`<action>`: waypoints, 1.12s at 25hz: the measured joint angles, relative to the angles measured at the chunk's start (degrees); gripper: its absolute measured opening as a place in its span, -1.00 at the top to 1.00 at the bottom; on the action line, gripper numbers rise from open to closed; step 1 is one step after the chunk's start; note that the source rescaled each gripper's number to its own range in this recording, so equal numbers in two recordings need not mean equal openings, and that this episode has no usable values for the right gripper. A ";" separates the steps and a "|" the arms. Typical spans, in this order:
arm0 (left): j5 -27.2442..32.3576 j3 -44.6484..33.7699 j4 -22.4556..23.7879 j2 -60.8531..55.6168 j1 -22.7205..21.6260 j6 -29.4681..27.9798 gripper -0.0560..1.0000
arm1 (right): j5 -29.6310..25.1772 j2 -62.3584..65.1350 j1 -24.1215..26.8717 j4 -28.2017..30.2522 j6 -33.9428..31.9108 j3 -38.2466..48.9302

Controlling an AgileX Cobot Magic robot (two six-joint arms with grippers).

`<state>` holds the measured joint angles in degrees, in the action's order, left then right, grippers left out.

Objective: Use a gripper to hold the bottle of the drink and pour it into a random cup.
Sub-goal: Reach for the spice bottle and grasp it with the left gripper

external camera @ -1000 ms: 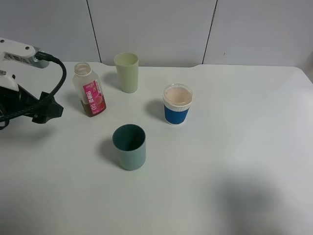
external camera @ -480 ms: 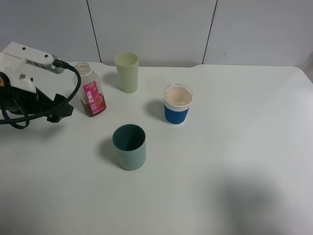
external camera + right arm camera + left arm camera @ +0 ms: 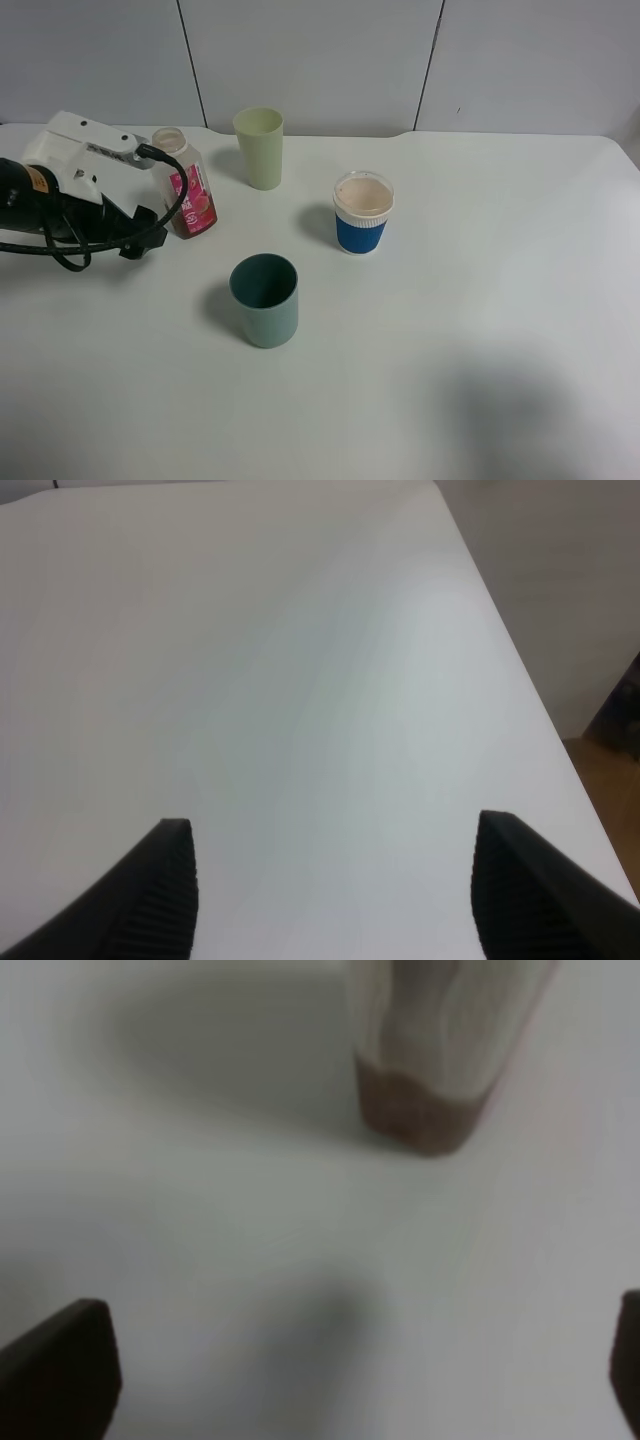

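Exterior high view has the left gripper [image 3: 138, 218] lying low over the left part of the white tabletop [image 3: 480, 330], its white body and looping black cable just beside the bottle [image 3: 186, 195], which stands upright and capless with a band of brown drink [image 3: 196, 226] at its base. Whether the gripper touches the bottle cannot be told from this view. The left wrist view shows the two dark fingers [image 3: 60, 1375] spread wide apart with only bare tabletop between them, and the bottle [image 3: 430, 1070] stands ahead of them, blurred, its drink [image 3: 415, 1120] showing as a brown layer at the bottom; nothing is held. The teal cup [image 3: 265, 300] stands upright nearer the front, well apart from the bottle. A pale yellow-green tumbler [image 3: 259, 147] stands toward the back, near the bottle, and a blue-sleeved paper cup [image 3: 363, 213] sits toward the middle. In the right wrist view, the right gripper [image 3: 340, 900] has its ridged fingers [image 3: 150, 900] parted over empty tabletop near a corner.
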<state>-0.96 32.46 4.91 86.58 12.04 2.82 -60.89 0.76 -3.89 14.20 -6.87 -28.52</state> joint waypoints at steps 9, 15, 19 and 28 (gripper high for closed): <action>-10.01 0.04 11.46 4.36 0.00 -11.53 -1.00 | 0.00 0.00 0.00 0.00 0.00 0.00; -20.53 0.11 19.64 7.77 0.00 -17.46 -1.00 | 0.00 0.00 0.00 0.00 0.00 0.00; -24.65 0.11 20.68 10.77 0.00 -17.50 -1.00 | 0.00 0.00 0.00 0.00 0.00 0.00; -36.45 0.23 23.45 17.89 -3.13 -14.69 -1.00 | 0.00 0.00 0.00 0.00 0.00 0.00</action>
<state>-37.40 32.69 28.36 104.47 8.91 -11.87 -60.89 0.76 -3.89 14.20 -6.87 -28.52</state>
